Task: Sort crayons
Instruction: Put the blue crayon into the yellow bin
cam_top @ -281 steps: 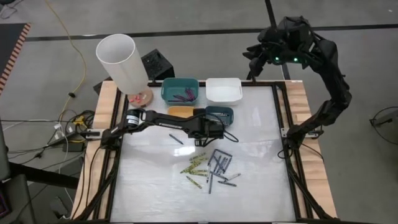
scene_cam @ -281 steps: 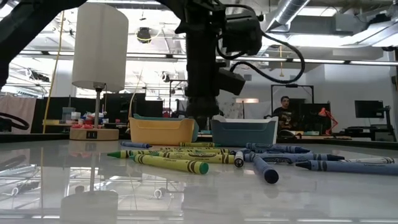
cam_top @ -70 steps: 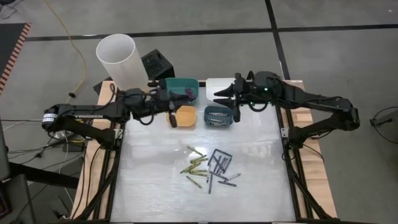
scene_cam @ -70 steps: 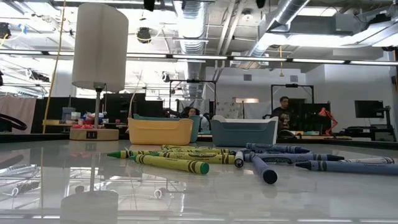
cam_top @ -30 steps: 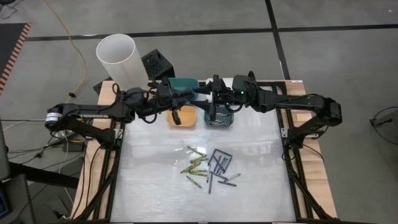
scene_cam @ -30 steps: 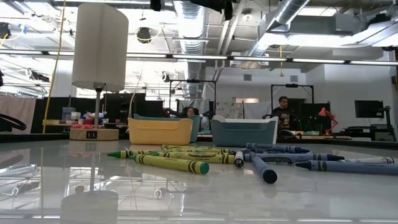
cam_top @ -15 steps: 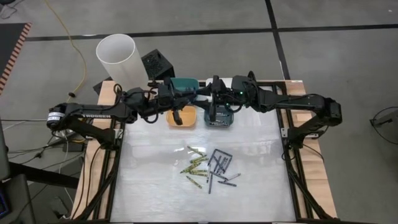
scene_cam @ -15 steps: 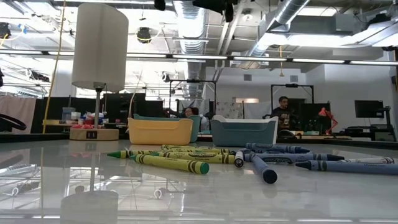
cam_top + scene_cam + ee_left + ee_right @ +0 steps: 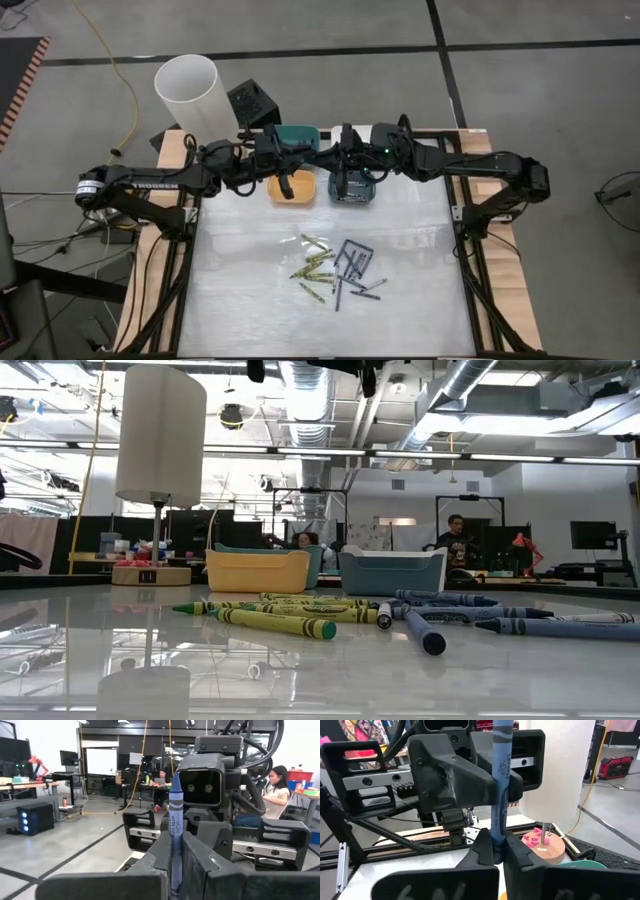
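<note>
Blue paper wraps the crayon (image 9: 175, 827) that both wrist views are showing upright, pinched at once by the left gripper (image 9: 176, 851) and the right gripper (image 9: 494, 846), each closed on it. Seen from above, the two grippers are meeting at upper centre over the yellow bin (image 9: 291, 187) and dark blue bin (image 9: 352, 190), but the stick itself is too small to make out there. Only the arms' undersides are showing in the low view, at the top edge. Loose crayons (image 9: 335, 267) are lying in a pile at mid-table, yellow-green and blue.
</note>
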You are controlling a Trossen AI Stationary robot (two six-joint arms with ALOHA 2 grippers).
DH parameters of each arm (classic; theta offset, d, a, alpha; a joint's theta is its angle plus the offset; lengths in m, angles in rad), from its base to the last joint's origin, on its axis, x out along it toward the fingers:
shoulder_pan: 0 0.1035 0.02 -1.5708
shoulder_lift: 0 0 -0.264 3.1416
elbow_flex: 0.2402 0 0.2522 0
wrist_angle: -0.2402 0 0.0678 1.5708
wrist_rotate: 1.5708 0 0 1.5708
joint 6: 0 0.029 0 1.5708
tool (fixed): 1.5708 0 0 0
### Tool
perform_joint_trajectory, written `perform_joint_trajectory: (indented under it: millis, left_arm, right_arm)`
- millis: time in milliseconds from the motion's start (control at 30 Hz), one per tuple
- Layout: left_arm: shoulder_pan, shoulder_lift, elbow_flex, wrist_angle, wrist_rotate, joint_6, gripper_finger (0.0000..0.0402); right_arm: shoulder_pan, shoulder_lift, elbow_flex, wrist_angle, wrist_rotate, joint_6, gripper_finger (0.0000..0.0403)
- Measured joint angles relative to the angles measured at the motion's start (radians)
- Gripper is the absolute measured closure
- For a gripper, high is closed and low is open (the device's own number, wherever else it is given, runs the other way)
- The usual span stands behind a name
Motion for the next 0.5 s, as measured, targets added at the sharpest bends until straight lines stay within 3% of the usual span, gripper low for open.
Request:
perform_joint_trajectory:
  millis: [233, 500]
  left_arm:
    - [0.0, 0.0, 0.0, -0.041, -0.03, -0.02, 0.0378]
    - [-0.001, -0.002, 0.001, -0.174, -0.03, -0.031, 0.0296]
  right_arm:
    - [-0.001, 0.0, 0.0, -0.034, 0.005, 0.01, 0.0399]
    - [-0.013, 0.0, 0.0, -0.071, 0.05, 0.016, 0.0401]
